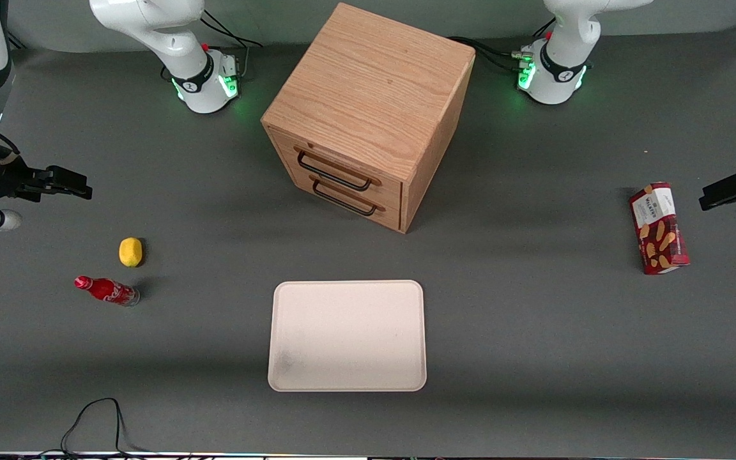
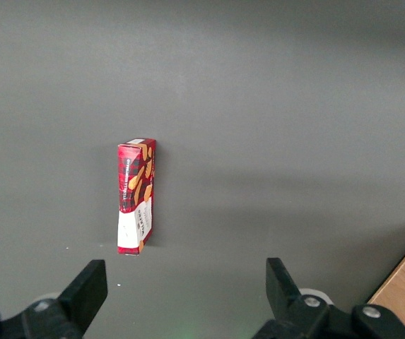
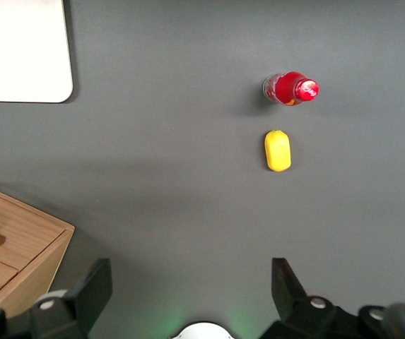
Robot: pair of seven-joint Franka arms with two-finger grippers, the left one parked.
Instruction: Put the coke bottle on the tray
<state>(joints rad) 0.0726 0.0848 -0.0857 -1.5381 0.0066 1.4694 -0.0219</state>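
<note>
The coke bottle (image 1: 107, 291), small and red with a red cap, lies on the grey table toward the working arm's end, well apart from the tray. It also shows in the right wrist view (image 3: 290, 89), seen from above. The tray (image 1: 347, 335), cream-white and bare, lies near the front camera in front of the cabinet; one corner of it shows in the right wrist view (image 3: 18, 49). My right gripper (image 1: 84, 190) hangs open and empty above the table, farther from the front camera than the bottle. Its open fingers frame bare table in the wrist view (image 3: 191, 272).
A small yellow lemon-like thing (image 1: 130, 252) (image 3: 278, 150) lies between the gripper and the bottle. A wooden two-drawer cabinet (image 1: 368, 115) (image 3: 11, 240) stands at the table's middle. A red biscuit box (image 1: 659, 228) (image 2: 136, 195) lies toward the parked arm's end.
</note>
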